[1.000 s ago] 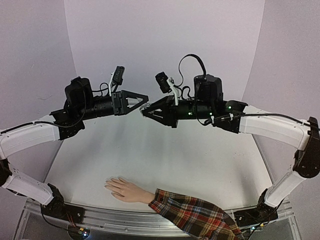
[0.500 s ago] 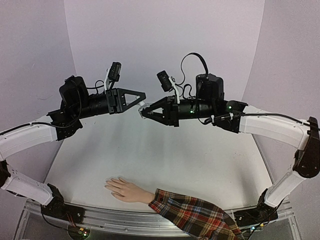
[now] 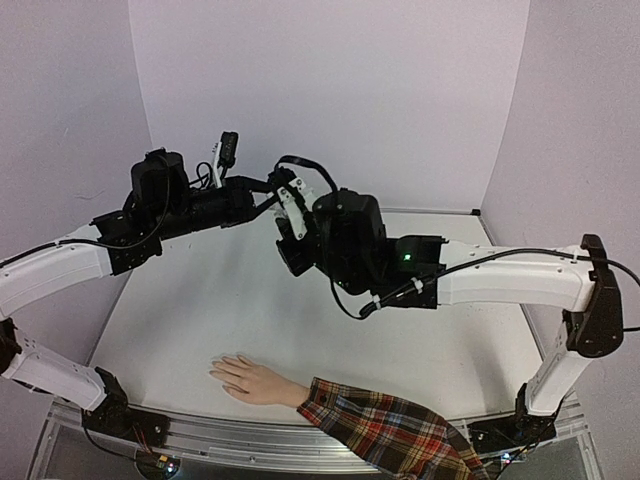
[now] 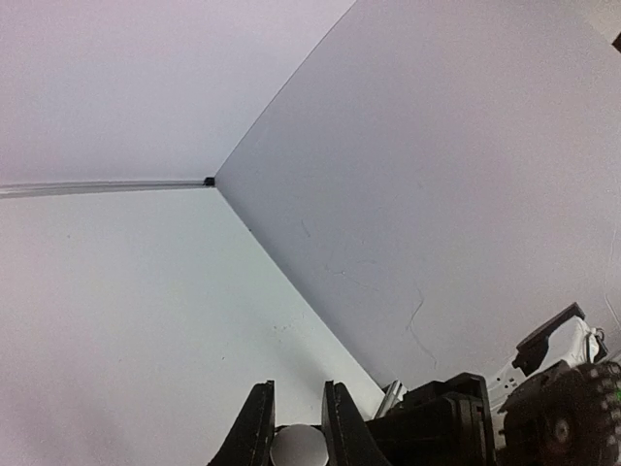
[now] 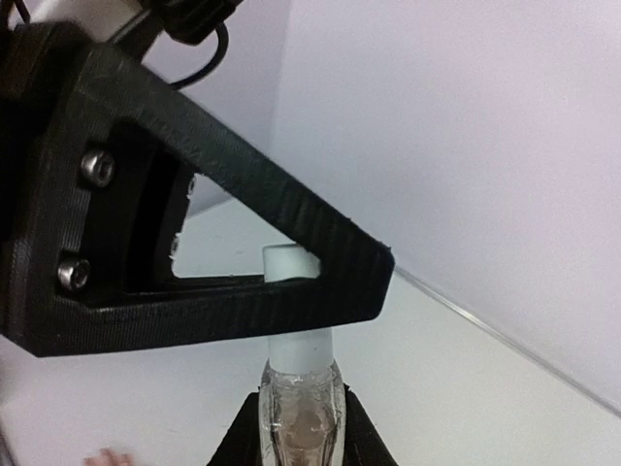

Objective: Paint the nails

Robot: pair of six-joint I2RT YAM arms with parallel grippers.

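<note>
From the overhead camera, the two arms met high over the middle of the tabletop point(image 3: 200, 310), a little left of centre in the frame. The right pincer point(image 5: 298, 434) was pinching a small clear bottle point(image 5: 297, 408) by its glass body, its two dark fingers point(image 5: 243, 442) pressed against either side at the bottom edge of the right wrist view. The bottle stood upright there, with its white cap point(image 5: 296, 348) rising just above the fingers. The left pincer point(image 4: 297, 400) was closed on that cap. In the right wrist view one of its black triangular fingers point(image 5: 223, 291) crossed in front of the cap. At the bottom of the left wrist view the cap's round white top sat between the two fingertips.

The nails point(image 3: 216, 373) were far below all this, near the lower edge of the overhead view and left of centre. They tipped the fingers of the beige mannequin hand point(image 3: 258, 381), which lay flat on the tabletop with its fingers pointing toward the left of the frame. They were too small to show any colour. The red plaid sleeve point(image 3: 385, 430) trailed off toward the lower right. Both pincers and the bottle were well apart from the hand.
</note>
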